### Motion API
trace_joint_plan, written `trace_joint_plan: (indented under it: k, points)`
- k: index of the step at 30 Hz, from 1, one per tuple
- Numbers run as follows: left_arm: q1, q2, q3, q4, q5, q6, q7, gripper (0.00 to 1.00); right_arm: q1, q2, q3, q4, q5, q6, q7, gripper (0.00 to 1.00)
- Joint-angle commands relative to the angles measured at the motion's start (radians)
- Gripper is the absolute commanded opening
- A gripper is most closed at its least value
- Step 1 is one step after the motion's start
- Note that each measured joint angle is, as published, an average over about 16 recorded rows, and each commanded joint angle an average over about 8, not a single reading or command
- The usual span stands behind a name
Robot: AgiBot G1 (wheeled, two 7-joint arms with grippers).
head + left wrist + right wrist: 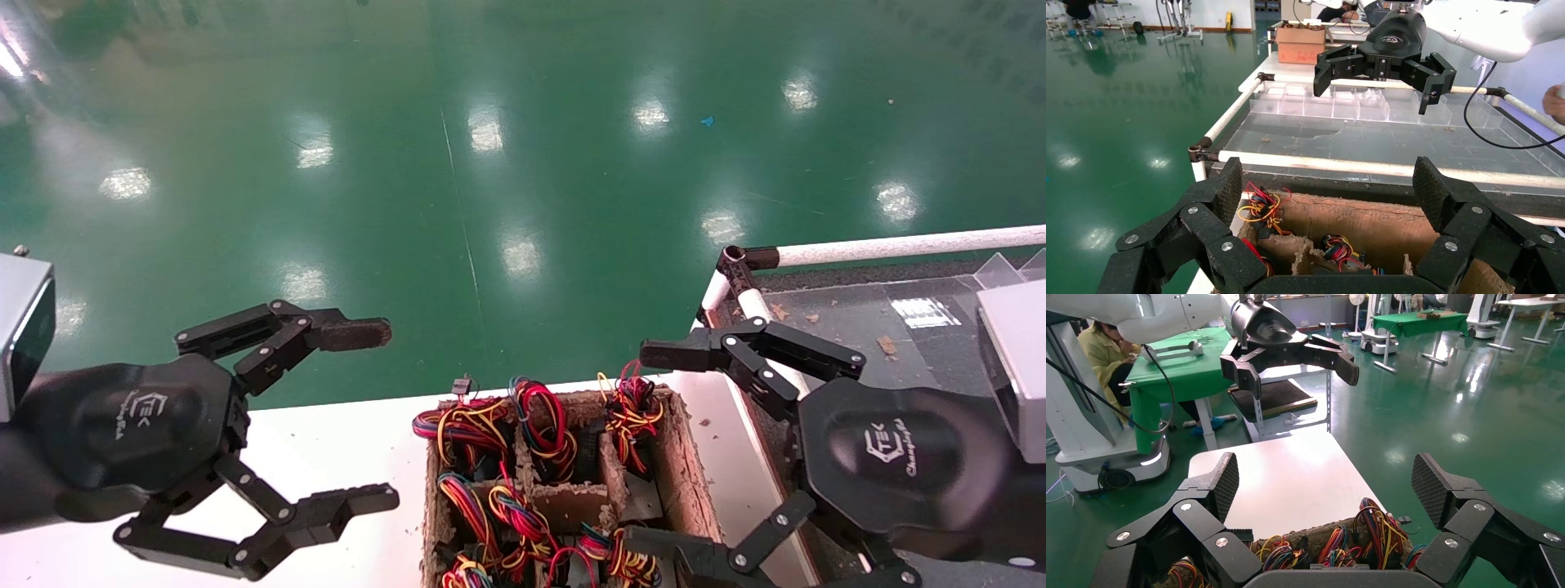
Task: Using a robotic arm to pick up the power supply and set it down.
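Not started yet: nothing lifted, pick and set-down both still to do. Green glossy floor (507, 147) across upper frame, white table (343, 457) lower left, rail-edged clear-topped bench (866, 318) at right. Cardboard divider box (663, 457) bottom centre, stuffed with red, yellow, black wires (539, 425); power supply presumably underneath, grey body partly visible. Robotic arm (654, 445) lower right, fingers spread, holding nothing, straddling box's right side. Left gripper (372, 412) lower left, splayed, empty, idle beside box.
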Motion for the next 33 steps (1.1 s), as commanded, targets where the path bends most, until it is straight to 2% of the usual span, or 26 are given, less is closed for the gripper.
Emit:
trace_joint_plan:
  k: [1,13,14,15,21,22,23,33]
  points:
    - [0.0,0.0,0.0,0.0,0.0,0.0,0.0,1.0,0.0,0.0,0.0,0.0,0.0,0.0,0.0,1.0]
    - [0.0,0.0,0.0,0.0,0.0,0.0,0.0,1.0,0.0,0.0,0.0,0.0,0.0,0.0,0.0,1.0]
    - [0.0,0.0,0.0,0.0,0.0,0.0,0.0,0.97,0.0,0.0,0.0,0.0,0.0,0.0,0.0,1.0]
    - [0.0,0.0,0.0,0.0,0.0,0.0,0.0,0.88,0.0,0.0,0.0,0.0,0.0,0.0,0.0,1.0]
    - [0.0,0.0,0.0,0.0,0.0,0.0,0.0,0.13,0.0,0.0,0.0,0.0,0.0,0.0,0.0,1.0]
    - [0.0,0.0,0.0,0.0,0.0,0.0,0.0,0.03,0.0,0.0,0.0,0.0,0.0,0.0,0.0,1.0]
    - [0.0,0.0,0.0,0.0,0.0,0.0,0.0,0.0,0.0,0.0,0.0,0.0,0.0,0.0,0.0,1.0]
    - [0.0,0.0,0.0,0.0,0.0,0.0,0.0,0.0,0.0,0.0,0.0,0.0,0.0,0.0,0.0,1.0]
